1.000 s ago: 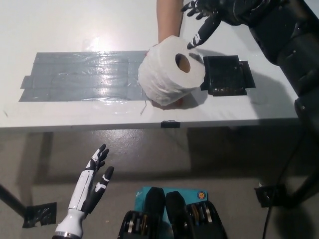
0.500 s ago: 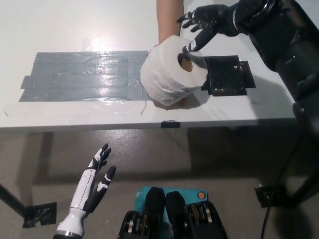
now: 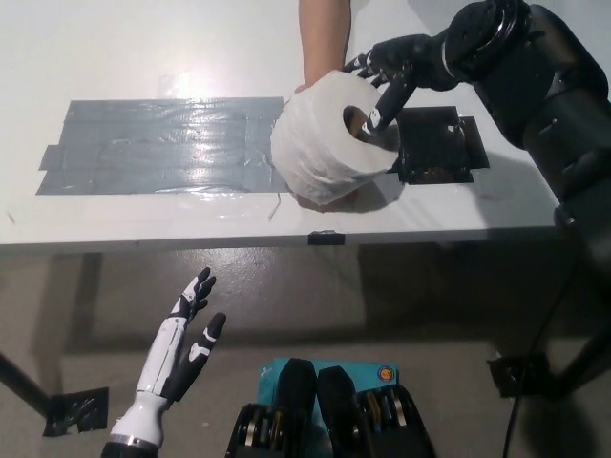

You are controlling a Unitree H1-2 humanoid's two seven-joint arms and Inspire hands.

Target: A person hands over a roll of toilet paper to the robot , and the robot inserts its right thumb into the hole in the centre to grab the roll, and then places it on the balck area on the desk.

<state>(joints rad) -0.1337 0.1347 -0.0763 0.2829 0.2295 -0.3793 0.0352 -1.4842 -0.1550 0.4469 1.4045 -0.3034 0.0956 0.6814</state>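
Head view, contents as seen. Item: white roll of toilet paper (image 3: 329,143), held up by a person's forearm (image 3: 325,38) over the white desk (image 3: 143,38), hole facing me. Item: my black right hand (image 3: 387,76), at the roll's upper right edge, thumb tip set into the central hole, other fingers spread over the rim, not clamped. Item: black square patch (image 3: 439,145), just beside the roll. Item: grey taped strip (image 3: 158,145) on the desk. Item: my white left hand (image 3: 181,339), low, below the desk edge, fingers apart, holding nothing.
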